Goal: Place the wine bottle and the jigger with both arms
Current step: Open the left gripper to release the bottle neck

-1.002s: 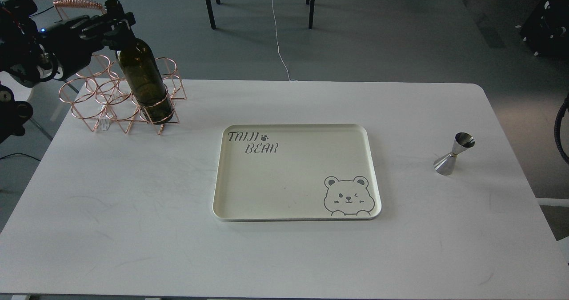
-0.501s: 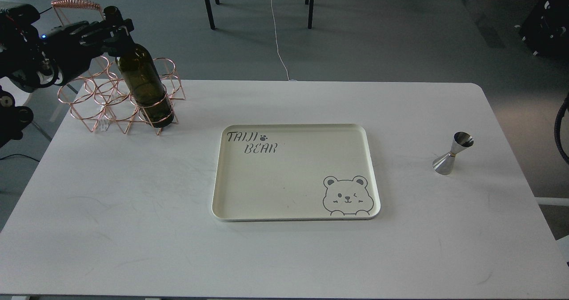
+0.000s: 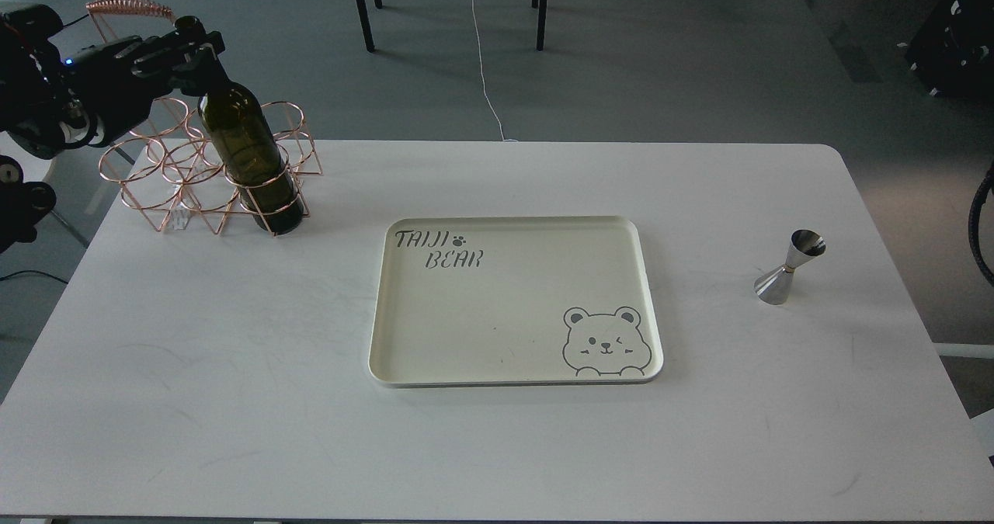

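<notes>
- The left hand (image 3: pixel 194 49) is closed around the neck of the wine bottle (image 3: pixel 242 147), just below the lip, coming in sideways from the left edge.
- Below the hand, the bottle leans a little, its base sitting inside the front-right ring of a copper wire rack (image 3: pixel 194 171) at the far-left corner of the desk (image 3: pixel 233 400).
- Whether the base rests on the desk or hangs just clear of it I cannot tell; the ring hides that part.
- The step in hand looks like lowering the bottle into the rack, so a straight downward move along the bottle's own axis would serve best; any sideways drag risks catching the ring and tipping the light rack.
- The grip is high on a smooth, narrow neck with all the weight beneath it, so I would expect the bottle to swing if moved fast. Setting it down slowly in the ring and then opening the hand seems wise.
- Well to the right of the hand and nearer the robot lies a cream tray (image 3: pixel 377 330), the likely place to set things, with nothing in it.
- Far off to the right of the hand, past the tray, the jigger (image 3: pixel 788 268) stands upright on its wider cone, untouched.
- The right hand is not in view; only a dark cable shows at the right edge.
</notes>
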### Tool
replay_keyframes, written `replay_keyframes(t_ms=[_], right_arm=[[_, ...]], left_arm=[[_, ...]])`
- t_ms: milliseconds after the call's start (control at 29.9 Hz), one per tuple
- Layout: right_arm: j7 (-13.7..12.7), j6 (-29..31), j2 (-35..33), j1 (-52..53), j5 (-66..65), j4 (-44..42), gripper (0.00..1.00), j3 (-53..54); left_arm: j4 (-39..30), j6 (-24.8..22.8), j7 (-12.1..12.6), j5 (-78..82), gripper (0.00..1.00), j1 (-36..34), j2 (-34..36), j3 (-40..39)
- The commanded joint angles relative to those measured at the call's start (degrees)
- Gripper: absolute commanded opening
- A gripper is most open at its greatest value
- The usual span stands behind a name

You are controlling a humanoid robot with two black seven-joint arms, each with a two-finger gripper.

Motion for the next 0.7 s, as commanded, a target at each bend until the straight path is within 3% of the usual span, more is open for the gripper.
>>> replay_keyframes(t_ms=[0,33,200,668], right_arm=[[0.00,0.01,0.00,0.00,0.00,-0.01,0.97,0.00],[0.00,-0.08,0.00,0.00,0.00,-0.01,0.97,0.00],[0.00,0.01,-0.08,0.00,0.00,-0.01,0.97,0.00],[0.26,-0.08,-0.26,-0.18,0.00,-0.09,0.97,0.09]], left_arm=[[0.00,0.01,0.02,-0.19,0.59,0.00,-0.06,-0.01],[0.00,0.10,0.02,-0.28,0.69,0.00,-0.23,-0.10],[-0.17,0.01,-0.77,-2.20,0.98,-1.23,-1.03,-0.71],[0.18,-0.34,-0.86,-29.96,0.98,-7.21,7.06,-0.98]])
